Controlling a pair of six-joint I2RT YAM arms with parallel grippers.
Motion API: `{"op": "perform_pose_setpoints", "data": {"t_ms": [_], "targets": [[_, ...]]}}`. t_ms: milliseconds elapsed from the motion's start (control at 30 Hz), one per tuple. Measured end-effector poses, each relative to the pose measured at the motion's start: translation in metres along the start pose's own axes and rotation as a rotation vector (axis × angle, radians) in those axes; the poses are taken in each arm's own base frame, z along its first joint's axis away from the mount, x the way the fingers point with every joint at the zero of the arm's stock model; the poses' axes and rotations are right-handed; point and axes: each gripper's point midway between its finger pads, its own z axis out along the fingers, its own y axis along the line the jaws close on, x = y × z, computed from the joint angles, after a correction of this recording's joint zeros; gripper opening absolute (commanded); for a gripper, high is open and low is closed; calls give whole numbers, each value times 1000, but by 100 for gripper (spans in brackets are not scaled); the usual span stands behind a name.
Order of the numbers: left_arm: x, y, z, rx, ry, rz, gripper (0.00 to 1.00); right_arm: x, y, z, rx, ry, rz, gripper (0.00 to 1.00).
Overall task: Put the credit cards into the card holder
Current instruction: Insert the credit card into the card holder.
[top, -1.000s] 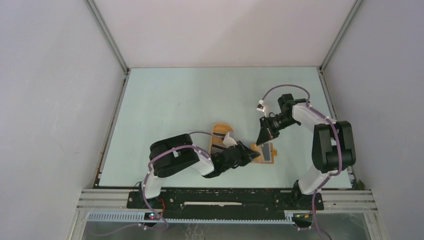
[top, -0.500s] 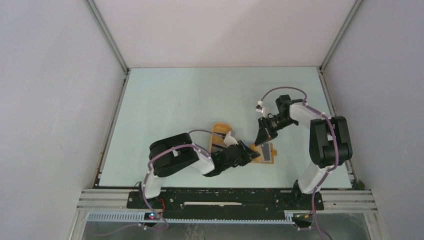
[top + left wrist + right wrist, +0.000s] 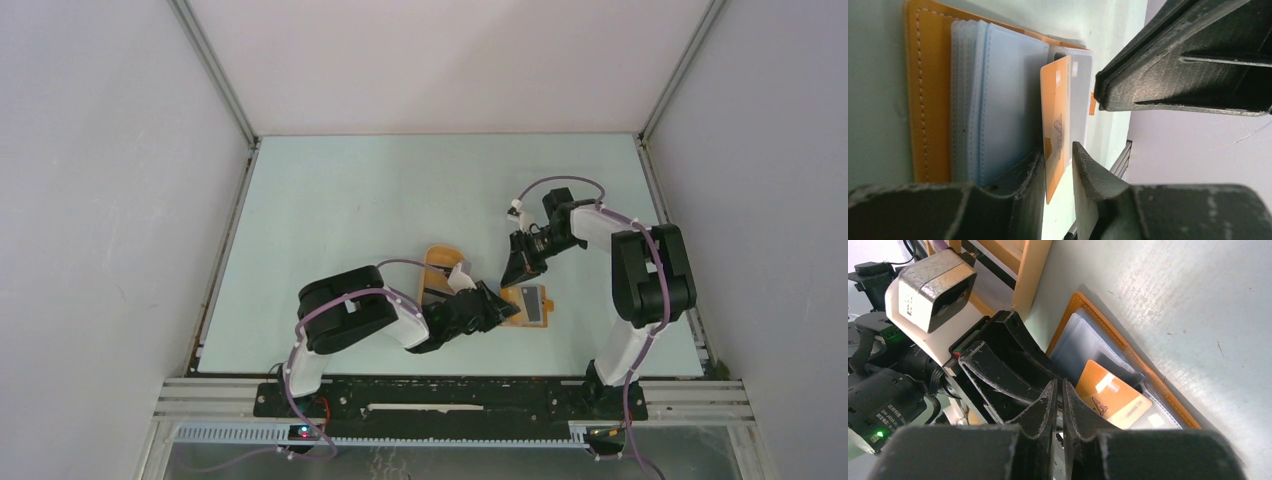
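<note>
The card holder [image 3: 546, 312] lies open on the table, orange with clear inner sleeves [image 3: 998, 100]; it also shows in the right wrist view [image 3: 1148, 375]. An orange credit card [image 3: 1055, 115] with a rocket logo [image 3: 1110, 397] sticks up out of a sleeve. A pale card [image 3: 1080, 95] sits behind it. My left gripper [image 3: 1055, 150] is narrowly open with that card's corner loose between its jaws; it shows in the top view [image 3: 510, 312]. My right gripper [image 3: 1060, 385] is shut and empty, tips at the holder's far edge [image 3: 508, 280].
An oval orange tray [image 3: 440, 262] sits just left of the card holder, partly under my left arm. Grey enclosure walls stand on both sides and at the back. The two grippers are very close together over the holder.
My right gripper has swung left and down toward the card holder. My left gripper and the holder have stayed in place.
</note>
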Motion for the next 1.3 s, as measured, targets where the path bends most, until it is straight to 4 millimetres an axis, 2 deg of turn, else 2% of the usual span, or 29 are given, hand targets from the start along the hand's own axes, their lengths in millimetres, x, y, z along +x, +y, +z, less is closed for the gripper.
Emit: {"op": "perform_pose_setpoints", "data": {"t_ms": [433, 700, 967, 1300], "targets": [[-2, 0, 0, -8, -2, 28, 31, 7, 7, 19, 8, 59, 20, 16], [-4, 0, 0, -21, -4, 53, 32, 13, -2, 28, 97, 97, 23, 16], [-5, 0, 0, -26, -4, 56, 32, 15, -18, 27, 209, 108, 1, 14], [-5, 0, 0, -26, -4, 56, 33, 9, -25, 15, 291, 82, -50, 13]]}}
